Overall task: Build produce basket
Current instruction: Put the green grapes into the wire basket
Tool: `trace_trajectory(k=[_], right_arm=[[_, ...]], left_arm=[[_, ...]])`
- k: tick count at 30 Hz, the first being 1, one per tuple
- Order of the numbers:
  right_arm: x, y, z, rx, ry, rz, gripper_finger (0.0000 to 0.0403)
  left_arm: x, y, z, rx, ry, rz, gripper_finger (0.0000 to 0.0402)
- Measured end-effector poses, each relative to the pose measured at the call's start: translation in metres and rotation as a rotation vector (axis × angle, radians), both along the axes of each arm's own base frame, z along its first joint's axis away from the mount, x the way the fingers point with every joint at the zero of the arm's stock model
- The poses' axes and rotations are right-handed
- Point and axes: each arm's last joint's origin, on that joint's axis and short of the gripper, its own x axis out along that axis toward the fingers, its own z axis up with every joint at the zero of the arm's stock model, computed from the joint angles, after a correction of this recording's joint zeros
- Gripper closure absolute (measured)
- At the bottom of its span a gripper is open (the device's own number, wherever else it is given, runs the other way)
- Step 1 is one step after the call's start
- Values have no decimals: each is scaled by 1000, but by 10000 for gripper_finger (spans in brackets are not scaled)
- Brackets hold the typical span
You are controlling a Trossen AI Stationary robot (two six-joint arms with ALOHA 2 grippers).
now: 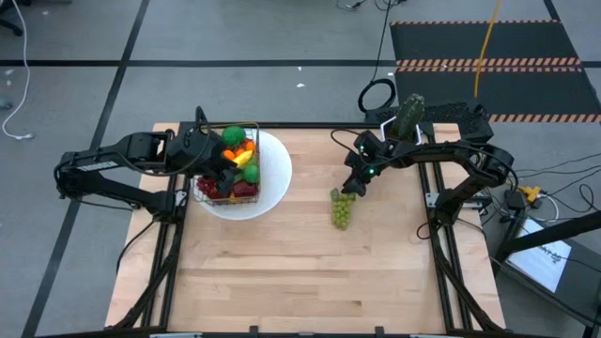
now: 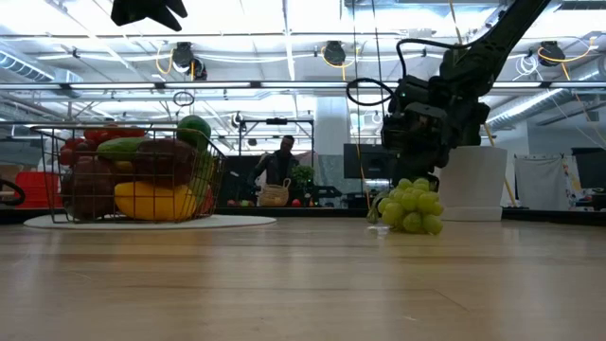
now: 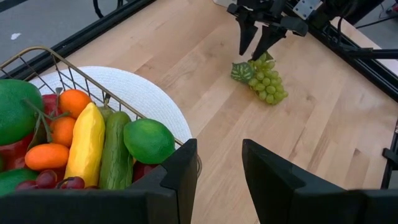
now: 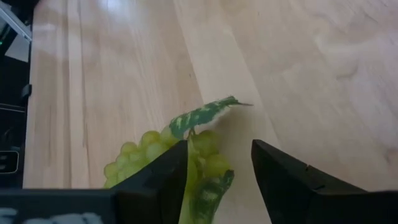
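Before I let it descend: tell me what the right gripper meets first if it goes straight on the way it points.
Most likely the green grapes. The right gripper points down at the bunch's leafy stem end, jaws open around it, with the table just beneath.

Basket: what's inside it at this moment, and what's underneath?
The basket holds a banana, cucumber, lime, small oranges and dark grapes; lower pieces are covered. It stands on a white plate.

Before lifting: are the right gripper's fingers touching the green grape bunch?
Cannot tell. Left wrist view puts the right gripper at the green grape bunch top; no view shows contact or gap plainly.
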Motion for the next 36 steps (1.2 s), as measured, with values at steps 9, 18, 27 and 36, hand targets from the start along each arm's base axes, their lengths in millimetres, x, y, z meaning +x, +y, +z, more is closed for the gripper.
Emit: trace_trajectory(k=[9,18,27,36], right_arm=[[-5,3,-7,15,17,2,252],[-6,6,4,40,3,-38,262],[-12,11,15,-13,28,-62,240],[-10,9,8,-6,41,-50,249]], left_arm=[[0,0,0,0,0,-1,275],[0,0,0,-3,-1,2,275],[0,0,0,-4,-2,1,275],[0,-1,0,-47,-9,-9,275]])
